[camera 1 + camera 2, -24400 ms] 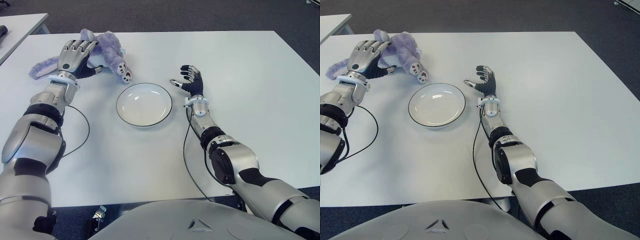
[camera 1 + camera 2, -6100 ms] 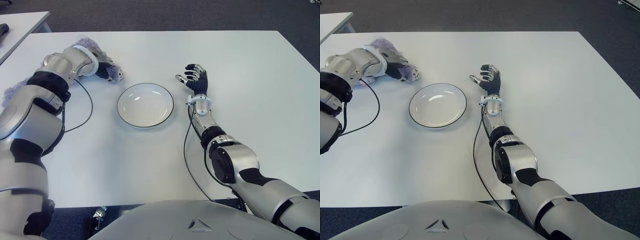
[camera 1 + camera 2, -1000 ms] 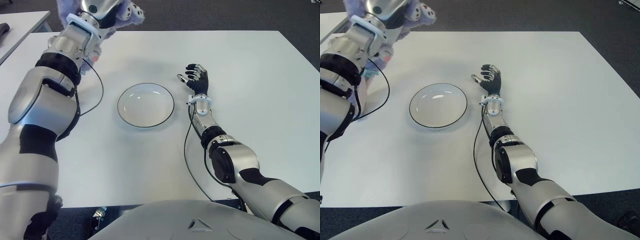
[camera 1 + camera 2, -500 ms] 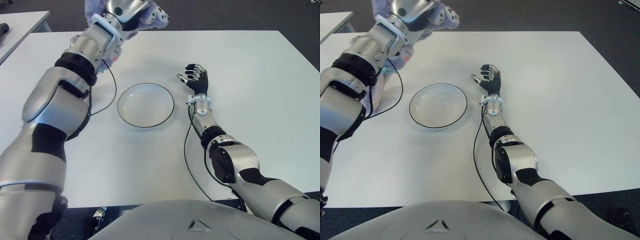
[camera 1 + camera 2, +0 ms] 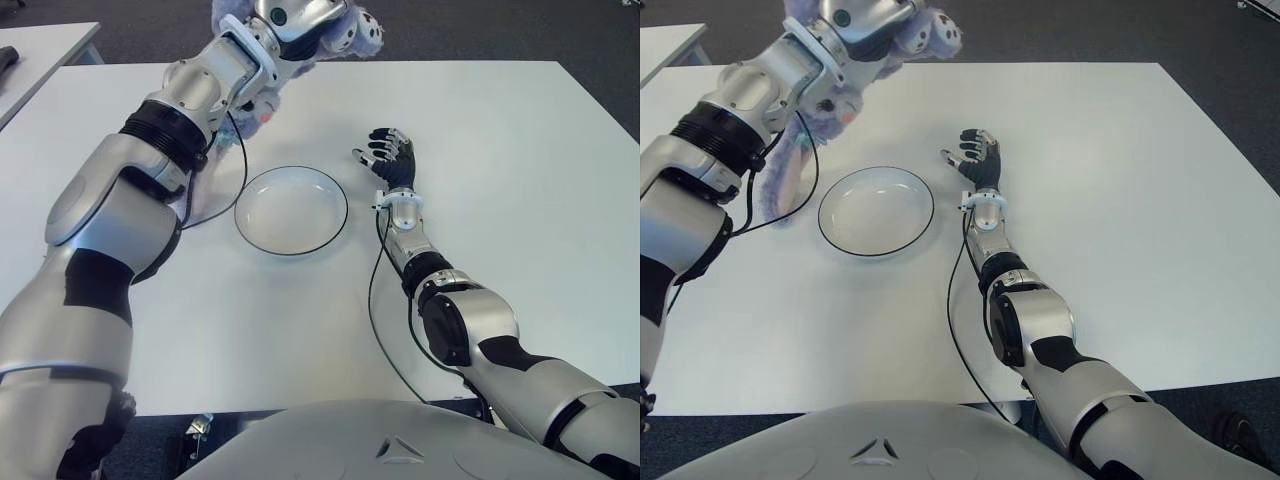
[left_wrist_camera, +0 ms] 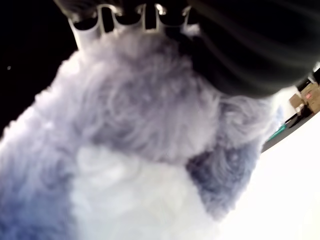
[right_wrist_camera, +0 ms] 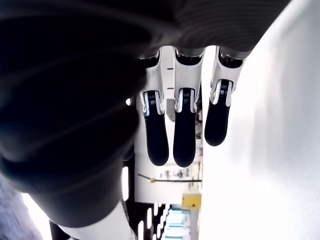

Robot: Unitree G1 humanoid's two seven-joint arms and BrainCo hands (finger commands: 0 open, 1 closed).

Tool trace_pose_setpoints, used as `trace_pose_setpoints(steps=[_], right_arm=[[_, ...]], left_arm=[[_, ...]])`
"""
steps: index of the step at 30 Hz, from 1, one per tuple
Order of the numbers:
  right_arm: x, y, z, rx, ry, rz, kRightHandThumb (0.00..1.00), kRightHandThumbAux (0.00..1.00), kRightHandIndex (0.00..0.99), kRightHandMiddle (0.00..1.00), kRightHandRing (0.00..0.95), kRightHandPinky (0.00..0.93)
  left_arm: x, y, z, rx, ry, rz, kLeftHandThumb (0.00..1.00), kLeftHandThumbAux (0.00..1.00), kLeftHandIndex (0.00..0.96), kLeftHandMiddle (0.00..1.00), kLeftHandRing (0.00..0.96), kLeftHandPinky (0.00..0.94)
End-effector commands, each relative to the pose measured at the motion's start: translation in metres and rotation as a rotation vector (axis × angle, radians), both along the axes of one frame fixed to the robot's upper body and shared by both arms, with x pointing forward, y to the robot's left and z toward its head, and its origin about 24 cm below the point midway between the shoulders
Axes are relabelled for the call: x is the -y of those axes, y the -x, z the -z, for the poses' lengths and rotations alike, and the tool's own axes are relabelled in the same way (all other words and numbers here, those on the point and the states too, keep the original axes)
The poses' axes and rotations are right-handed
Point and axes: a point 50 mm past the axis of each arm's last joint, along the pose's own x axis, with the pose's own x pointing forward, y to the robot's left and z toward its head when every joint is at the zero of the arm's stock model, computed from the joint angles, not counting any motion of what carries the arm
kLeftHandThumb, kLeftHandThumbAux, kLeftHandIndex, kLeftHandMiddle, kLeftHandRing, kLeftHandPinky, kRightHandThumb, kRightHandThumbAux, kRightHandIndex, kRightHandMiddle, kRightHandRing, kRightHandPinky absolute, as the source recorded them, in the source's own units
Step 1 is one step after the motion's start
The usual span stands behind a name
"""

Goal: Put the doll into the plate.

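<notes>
Left hand (image 5: 300, 15), fingers clenched on the doll (image 5: 800, 150), has carried it rightward in the last second, now aloft just beyond the empty plate (image 5: 291, 210); right hand (image 5: 390, 160), fingers relaxed, remains right of it.

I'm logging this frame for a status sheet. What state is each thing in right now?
doll: lifted off the table, gripped in the left hand.
left hand: shut on the doll, raised beyond the plate.
plate: empty, flat on the table.
right hand: open, holding nothing, right of the plate.
</notes>
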Motion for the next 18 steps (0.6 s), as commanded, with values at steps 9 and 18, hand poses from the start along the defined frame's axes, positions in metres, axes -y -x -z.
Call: trace_pose_setpoints(steps=[9,18], right_arm=[[-0.015,0.067,0.097,-0.454,-0.052,-0.002,0.124,0.958,0.336,0.357,0.356,0.29],[-0.015,0.067,0.097,-0.46,-0.044,-0.006,0.077,0.961,0.317,0.345,0.338,0.278]], left_arm=[[0.005,0.008,0.018,0.029,-0.136,0.049,0.858,0.661,0.462,0.47,0.575,0.665],[0.007,0.017,0.018,0.002,-0.13,0.073,0.856,0.661,0.453,0.48,0.593,0.711]])
